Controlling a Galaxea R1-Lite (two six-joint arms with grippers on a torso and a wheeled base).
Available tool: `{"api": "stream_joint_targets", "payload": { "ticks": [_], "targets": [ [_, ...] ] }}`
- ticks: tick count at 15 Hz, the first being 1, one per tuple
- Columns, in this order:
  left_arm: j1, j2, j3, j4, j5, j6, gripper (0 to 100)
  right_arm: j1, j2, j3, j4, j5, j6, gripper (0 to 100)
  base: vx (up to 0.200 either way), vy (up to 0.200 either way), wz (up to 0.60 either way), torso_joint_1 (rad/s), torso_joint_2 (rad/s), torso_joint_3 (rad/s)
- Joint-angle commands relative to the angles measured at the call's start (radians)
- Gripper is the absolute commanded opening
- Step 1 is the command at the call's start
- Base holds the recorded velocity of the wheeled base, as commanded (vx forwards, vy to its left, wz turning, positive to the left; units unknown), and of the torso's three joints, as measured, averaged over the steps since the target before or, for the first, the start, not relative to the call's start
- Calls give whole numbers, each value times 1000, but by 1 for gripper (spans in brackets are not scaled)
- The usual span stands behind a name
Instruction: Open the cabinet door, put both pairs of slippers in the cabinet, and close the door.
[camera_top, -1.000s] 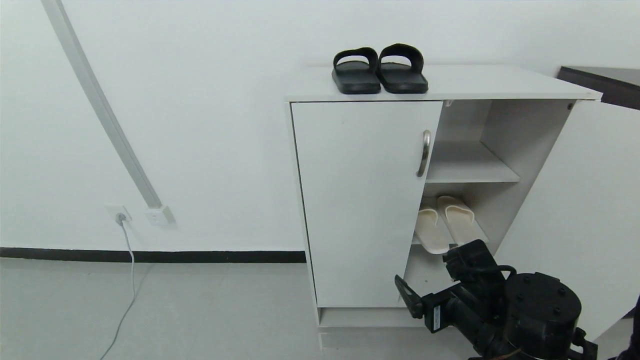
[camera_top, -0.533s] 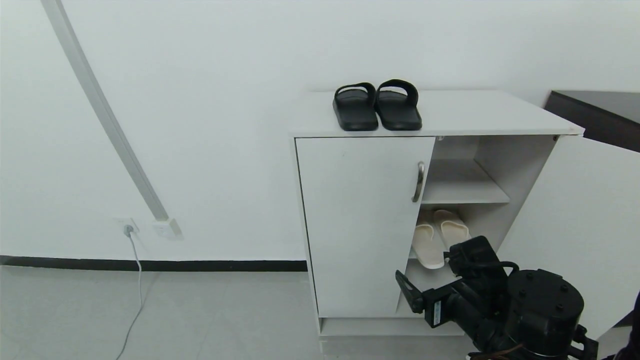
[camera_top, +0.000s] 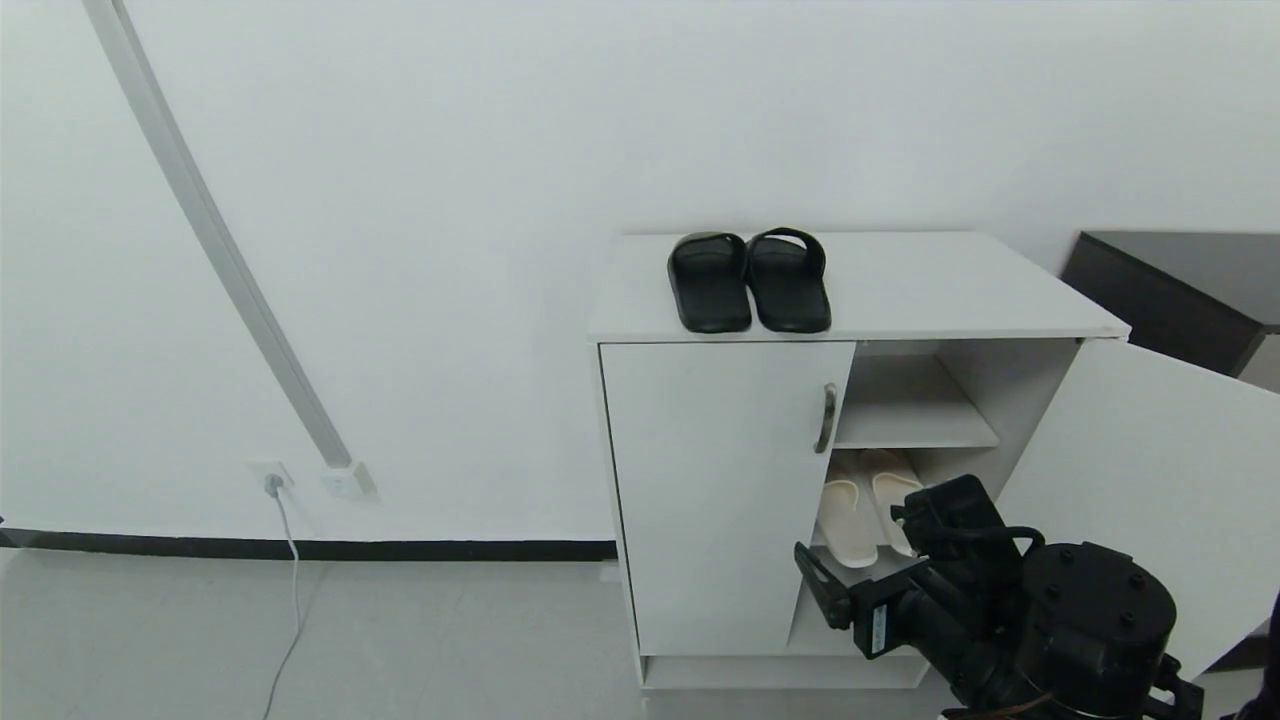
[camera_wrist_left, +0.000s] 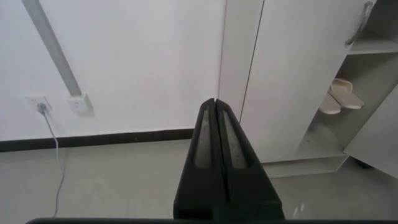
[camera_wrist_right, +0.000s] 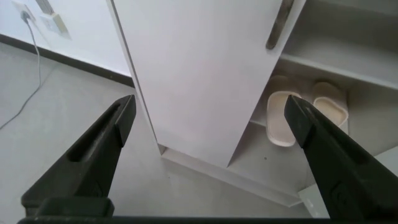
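My right end effector (camera_wrist_right: 209, 106) hangs released, low before the open cabinet (camera_top: 950, 290); my left end effector (camera_wrist_left: 215, 106) is clenched, empty. I judge a careless reach could knock the black slippers (camera_top: 750, 280) off.

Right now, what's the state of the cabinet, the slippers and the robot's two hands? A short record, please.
Cabinet: white, two doors
Left door: shut
Right door: open
Black slippers: on the cabinet top, side by side
Cream slippers: inside, just below the upper shelf
Left gripper: shut, empty
Right gripper: open, empty, facing the cabinet
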Motion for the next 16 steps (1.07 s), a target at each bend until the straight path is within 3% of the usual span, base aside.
{"api": "stream_joint_targets", "payload": {
  "ticks": [1, 16],
  "targets": [
    [0, 1, 0, 1, 0, 1, 0, 1, 0, -1, -1, 0, 1, 100, 0, 0, 0, 207, -525, -325],
    [0, 1, 0, 1, 0, 0, 0, 1, -1, -3, -3, 0, 1, 100, 0, 0, 0, 234, -524, -299]
  ]
}}
